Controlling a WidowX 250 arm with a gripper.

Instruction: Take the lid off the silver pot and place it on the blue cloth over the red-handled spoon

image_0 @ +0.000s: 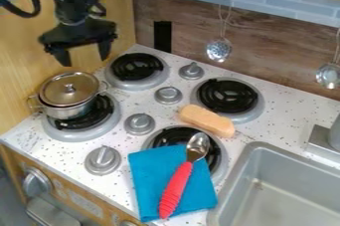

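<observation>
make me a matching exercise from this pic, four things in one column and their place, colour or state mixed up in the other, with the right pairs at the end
1. pot
2. spoon
3. rounded block
4. gripper

A. lying across the blue cloth
B. open, hanging in the air with nothing in it
C. covered with a lid
D. peach-coloured all over

Right pairs: 1-C, 2-A, 3-D, 4-B
</observation>
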